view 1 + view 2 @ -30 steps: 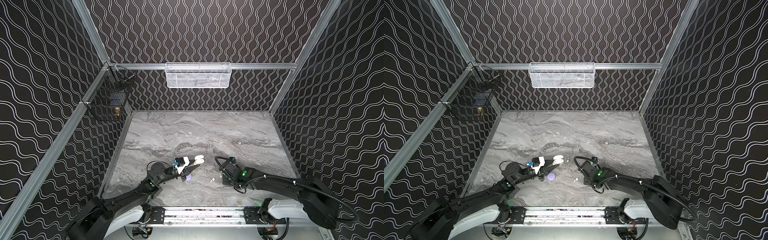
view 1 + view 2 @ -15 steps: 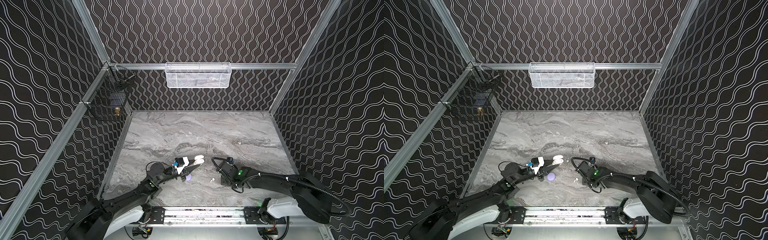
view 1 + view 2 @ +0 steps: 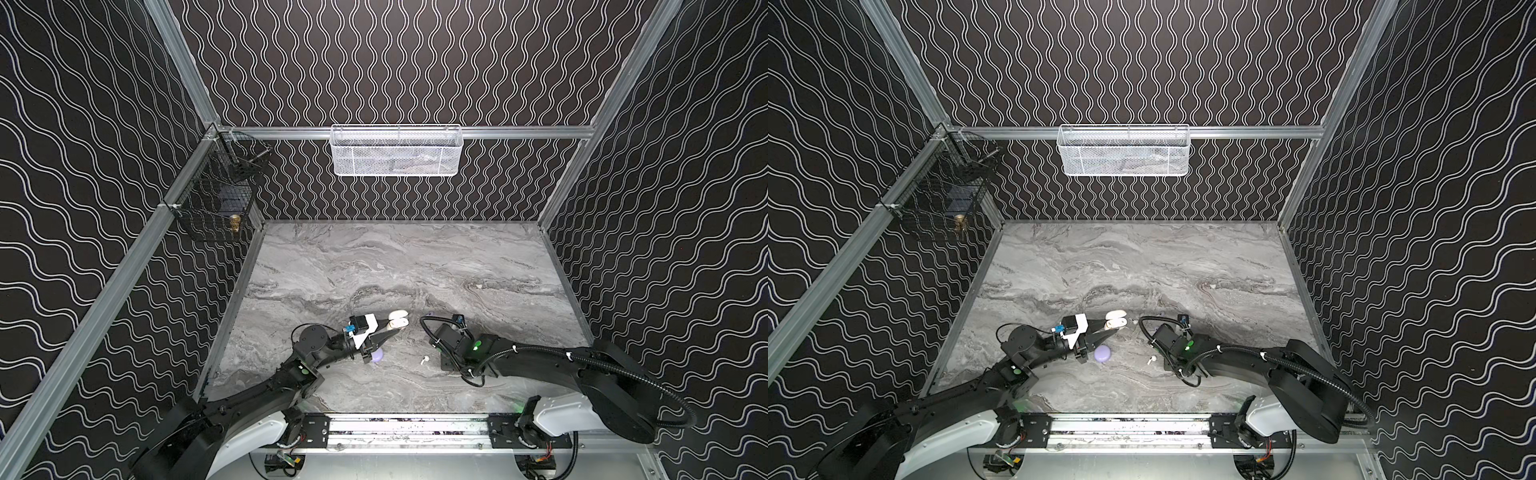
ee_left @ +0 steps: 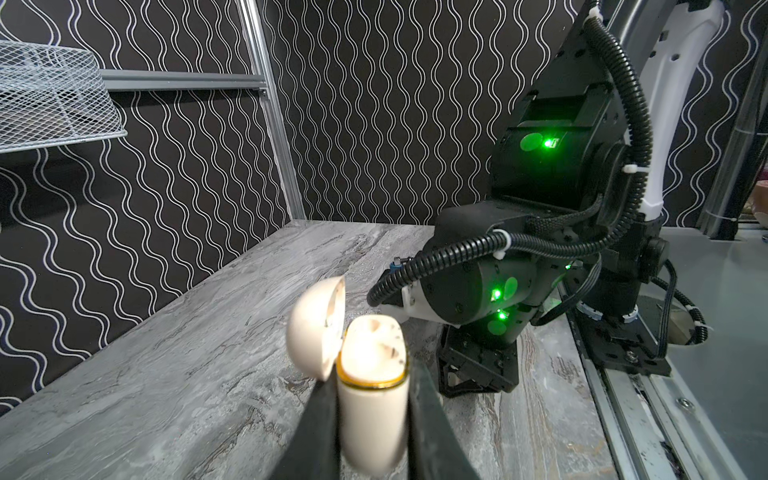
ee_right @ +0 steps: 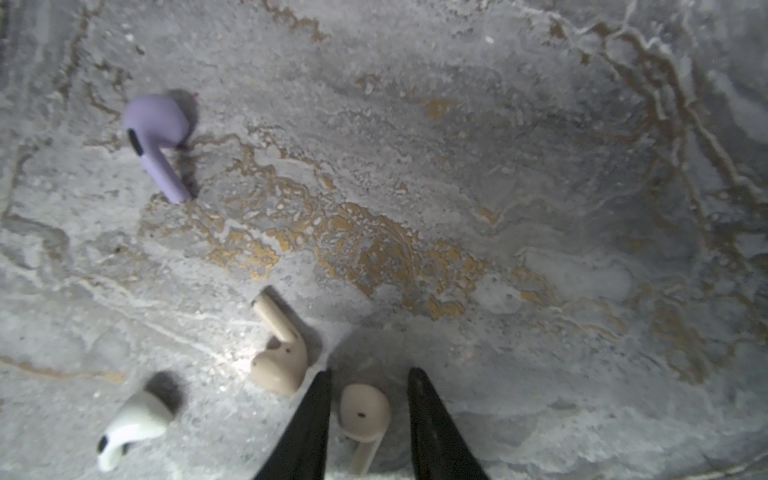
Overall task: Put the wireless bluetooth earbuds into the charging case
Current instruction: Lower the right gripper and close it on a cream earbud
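While the left gripper (image 3: 387, 330) was shut tight on the cream case (image 4: 371, 419), with its lid open, the right gripper (image 5: 370, 372) hung low over the bench (image 3: 415, 257), near the middle of its front edge. Its jaws were partly open, one on each side of a cream earbud (image 5: 365, 409) lying there. A second cream earbud (image 5: 280, 361), a white earbud (image 5: 133, 419) and a purple earbud (image 5: 156, 124) lay close by.

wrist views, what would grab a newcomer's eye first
The open cream case, lid flipped back, sits pinched in the left gripper, brightly lit close to the left wrist camera. In the right wrist view the right gripper straddles a cream earbud on the marble table, jaws open with a gap each side. A lavender earbud, a white earbud and a second cream earbud lie loose nearby.
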Controlling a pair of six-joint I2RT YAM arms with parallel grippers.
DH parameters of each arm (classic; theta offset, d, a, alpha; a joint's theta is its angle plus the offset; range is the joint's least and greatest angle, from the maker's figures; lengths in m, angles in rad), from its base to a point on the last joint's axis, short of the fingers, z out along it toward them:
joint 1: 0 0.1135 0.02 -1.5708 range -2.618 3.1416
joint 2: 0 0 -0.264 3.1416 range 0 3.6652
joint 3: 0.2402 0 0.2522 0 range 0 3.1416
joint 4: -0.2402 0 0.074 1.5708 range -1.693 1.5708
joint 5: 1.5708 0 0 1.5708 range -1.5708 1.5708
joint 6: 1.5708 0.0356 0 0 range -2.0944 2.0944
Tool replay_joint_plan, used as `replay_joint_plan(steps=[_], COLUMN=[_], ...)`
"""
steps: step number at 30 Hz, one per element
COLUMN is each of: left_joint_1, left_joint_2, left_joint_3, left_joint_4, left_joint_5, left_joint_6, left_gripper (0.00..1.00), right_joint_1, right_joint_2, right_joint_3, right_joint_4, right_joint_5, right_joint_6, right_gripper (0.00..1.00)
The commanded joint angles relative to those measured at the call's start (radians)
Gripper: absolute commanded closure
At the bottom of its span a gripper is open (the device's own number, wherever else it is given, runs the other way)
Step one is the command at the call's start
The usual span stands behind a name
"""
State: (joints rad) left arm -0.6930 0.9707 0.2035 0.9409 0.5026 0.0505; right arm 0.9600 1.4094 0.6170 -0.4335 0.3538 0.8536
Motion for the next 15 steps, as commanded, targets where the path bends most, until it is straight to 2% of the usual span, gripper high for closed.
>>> replay_joint_plan(steps=[1,15], left_joint_1=[0.001,0.001], left_joint_2=[-0.003,-0.004], left_joint_3=[0.008,0.008], left_joint_4=[0.028,0.027], left_joint_5=[0.011,0.014], left_joint_6=[-0.011,-0.014], left_gripper=[1.0,1.0], right_joint_1=[0.012,0.036], right_joint_2=[0.015,0.043], right_joint_3=[0.005,0.02], right_joint_4=[-0.018,-0.035], right_joint_5=[-0.032,-0.016], right_joint_6=[0.028,0.045], right_gripper=[0.67,0.78])
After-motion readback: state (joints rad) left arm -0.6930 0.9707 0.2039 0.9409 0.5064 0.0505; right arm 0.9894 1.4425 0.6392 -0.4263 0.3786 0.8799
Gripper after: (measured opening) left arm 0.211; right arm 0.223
